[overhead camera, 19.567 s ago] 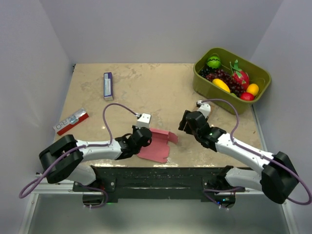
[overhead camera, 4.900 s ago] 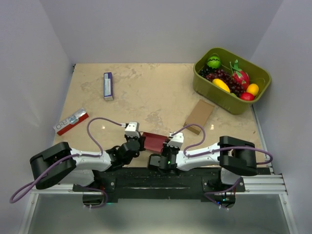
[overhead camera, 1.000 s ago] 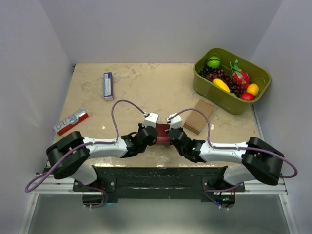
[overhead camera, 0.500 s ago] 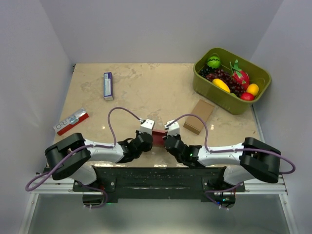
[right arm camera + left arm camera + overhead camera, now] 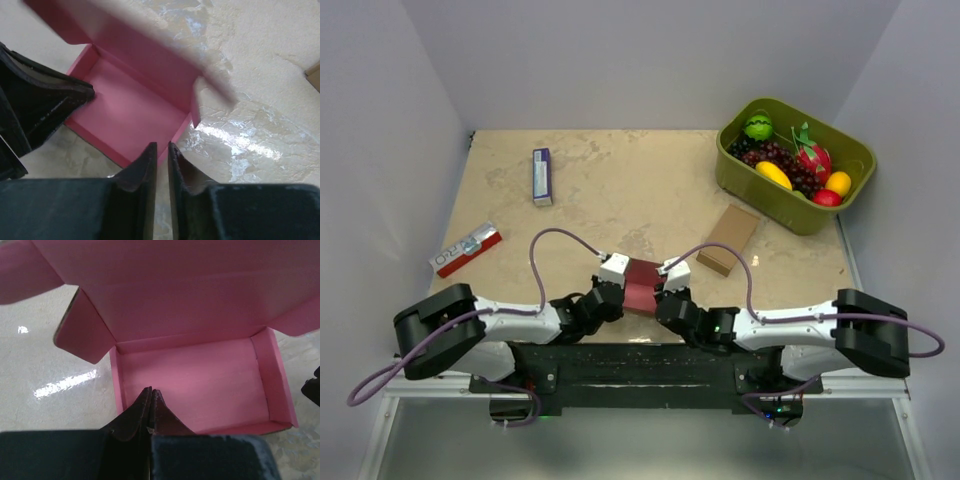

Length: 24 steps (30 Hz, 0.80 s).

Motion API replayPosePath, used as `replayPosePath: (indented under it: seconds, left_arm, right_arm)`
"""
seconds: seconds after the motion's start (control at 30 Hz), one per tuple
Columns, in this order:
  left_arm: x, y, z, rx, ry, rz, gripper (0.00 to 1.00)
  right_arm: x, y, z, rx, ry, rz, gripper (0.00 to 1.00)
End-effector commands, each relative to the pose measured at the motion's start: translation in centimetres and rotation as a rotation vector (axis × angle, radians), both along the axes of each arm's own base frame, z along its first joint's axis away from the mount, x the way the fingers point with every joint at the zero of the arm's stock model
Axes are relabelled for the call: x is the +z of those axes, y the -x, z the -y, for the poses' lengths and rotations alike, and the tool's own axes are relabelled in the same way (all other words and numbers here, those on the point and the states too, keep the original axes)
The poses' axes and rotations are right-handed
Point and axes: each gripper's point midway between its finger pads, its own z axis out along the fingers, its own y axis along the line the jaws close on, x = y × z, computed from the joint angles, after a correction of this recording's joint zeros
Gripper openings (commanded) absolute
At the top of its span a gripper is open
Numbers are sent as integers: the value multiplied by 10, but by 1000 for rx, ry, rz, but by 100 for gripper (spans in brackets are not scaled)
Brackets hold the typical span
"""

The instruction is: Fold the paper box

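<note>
Here, the closed left gripper (image 5: 150, 392) reaches inside the open paper box (image 5: 642, 285); right gripper (image 5: 161, 150) is slightly open beside its wall; beyond-right, bin (image 5: 750, 196) holds fruit (image 5: 790, 165).

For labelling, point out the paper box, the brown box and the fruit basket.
paper box (image 5: 195, 375): left wrist view, inner floor.
brown box (image 5: 728, 240): top view, top face.
fruit basket (image 5: 760, 200): top view, near wall.

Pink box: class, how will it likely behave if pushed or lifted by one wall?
The pink box is thin card with open flaps, so it probably flexes and its walls fold when squeezed. It looks light and empty, so a push likely slides it across the glossy table.
</note>
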Motion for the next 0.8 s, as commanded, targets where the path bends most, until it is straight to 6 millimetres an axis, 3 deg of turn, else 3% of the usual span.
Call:
replayPosePath:
  seconds: [0.0,0.07,0.13,0.33,0.47,0.5,0.63,0.77]
  left_arm:
    - [41,0,12,-55,92,65,1]
    - [49,3,15,-94,100,69,14]
    - [60,6,13,-115,102,84,21]
    - [79,16,1,-183,84,98,50]
    - [92,6,-14,-176,77,118,72]
    - [97,-4,-23,-151,87,127,76]
    - [106,-24,-34,-153,94,137,86]
    - [114,-38,-27,-200,111,147,90]
  right_arm:
    - [22,8,1,-5,-81,-26,39]
    - [33,10,4,2,-97,-26,49]
    - [38,12,8,0,-105,-34,57]
    - [53,18,21,-20,-135,-61,73]
    - [67,11,21,-34,-113,-39,80]
    - [68,10,19,-8,-99,-45,80]
    - [74,-16,18,4,-88,-54,81]
    - [81,-37,20,22,-75,-43,84]
